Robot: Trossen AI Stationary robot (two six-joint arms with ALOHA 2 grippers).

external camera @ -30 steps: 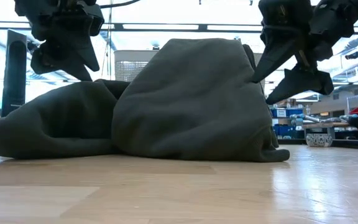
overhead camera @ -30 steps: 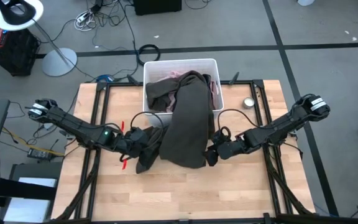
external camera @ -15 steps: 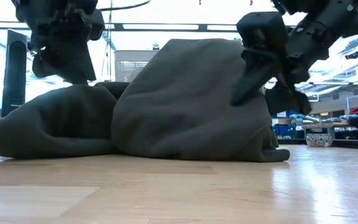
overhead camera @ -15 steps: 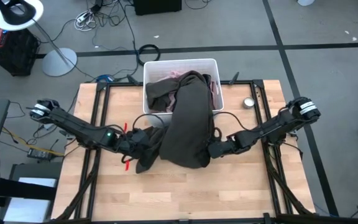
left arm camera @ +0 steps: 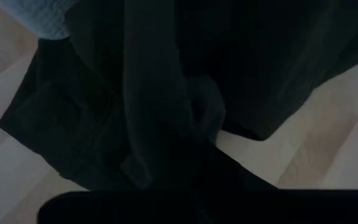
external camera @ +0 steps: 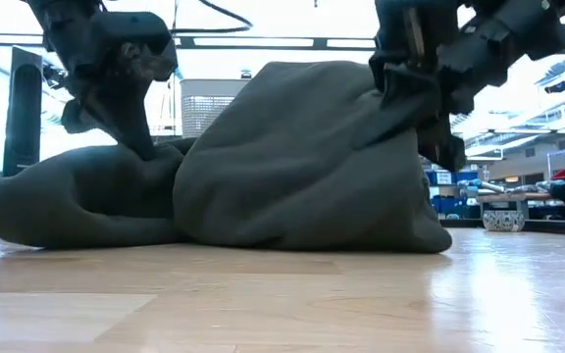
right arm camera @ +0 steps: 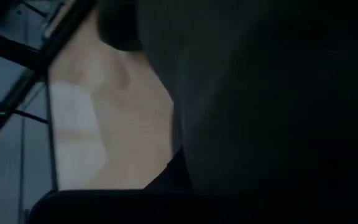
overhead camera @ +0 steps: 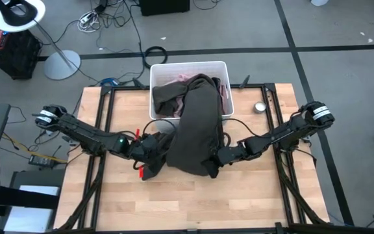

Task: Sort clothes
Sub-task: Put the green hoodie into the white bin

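Note:
A large olive-green garment hangs out of the white bin and spreads down onto the wooden table. Its lower end lies heaped on the boards, with a lower lump at its left. Pink cloth and a dark olive piece lie inside the bin. My left gripper is shut at the heap's left side. My right gripper is shut at its right side. Both wrist views are filled with dark cloth. My left gripper comes slanting down from the table's left and pinches a bunched fold at the garment's left side, where the lump meets the heap. The cloth still rests on the table. My right gripper comes slanting down from the table's right and has closed on the garment's right flank. Cloth covers its fingertips, so one layer or several cannot be told. The garment's lower edge stays on the table.
A small round metal thing sits on the table right of the bin. Red bits show on the left gripper. Bare boards stretch toward the near edge. Black frame rails run along both table sides.
My right gripper has moved toward the table's left into the garment's right flank and shut there. My left gripper has moved toward the garment, sunk into the cloth and shut. The heap's right lower tail has drawn in a little.

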